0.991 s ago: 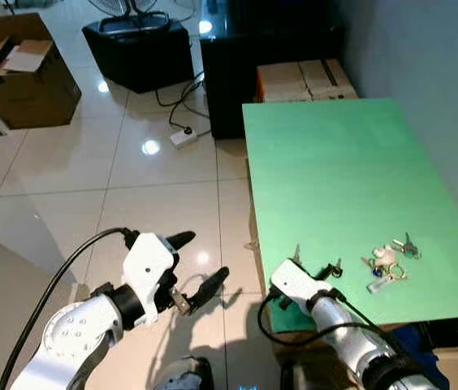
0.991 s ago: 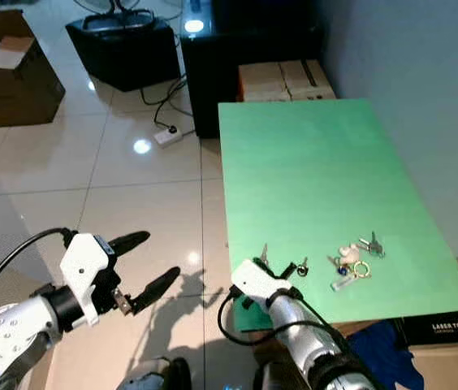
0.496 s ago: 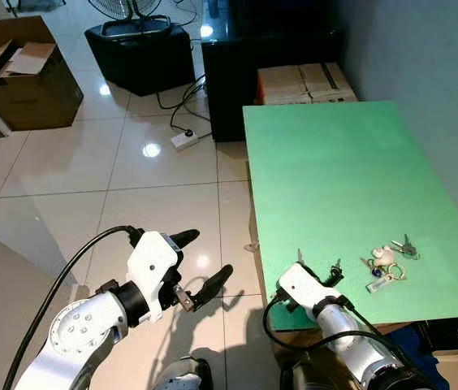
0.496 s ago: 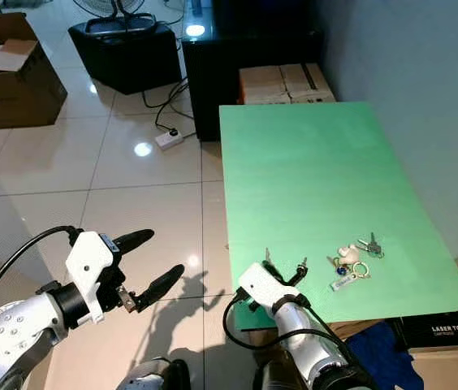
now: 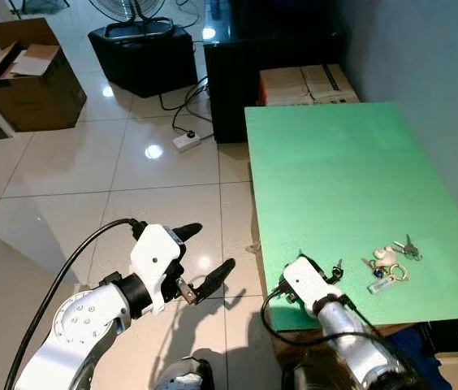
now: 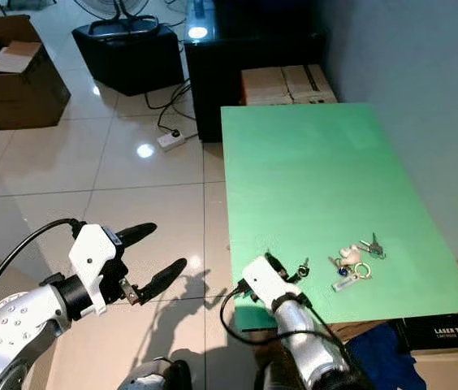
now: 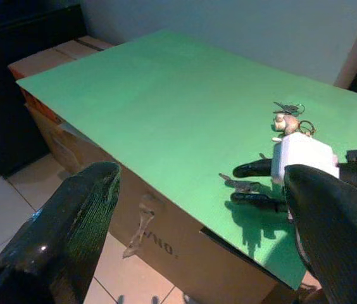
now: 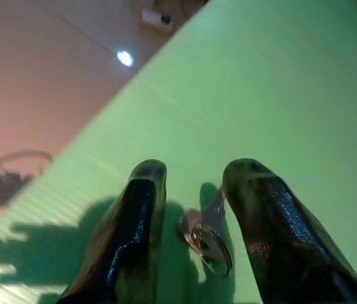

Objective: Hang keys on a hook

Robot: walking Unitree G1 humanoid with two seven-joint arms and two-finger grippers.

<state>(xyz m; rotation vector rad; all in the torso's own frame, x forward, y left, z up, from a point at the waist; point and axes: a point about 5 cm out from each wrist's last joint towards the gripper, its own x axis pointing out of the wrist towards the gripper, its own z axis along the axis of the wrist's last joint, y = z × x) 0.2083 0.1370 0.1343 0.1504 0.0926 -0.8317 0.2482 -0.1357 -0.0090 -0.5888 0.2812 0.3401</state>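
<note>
Floor tiles (image 5: 91, 171): glossy, pale, mirror the lamp glare. Table top (image 5: 343, 171): matt green, smooth, like a paper or felt sheet. Keys (image 5: 390, 262): bright metal with a pale plastic-looking fob. Boxes (image 5: 306, 84): dull brown cardboard. Left gripper (image 5: 196, 260): shiny black fingers (image 7: 71, 234) on a white plastic housing; arm (image 5: 83, 325) silvery, satin.
</note>
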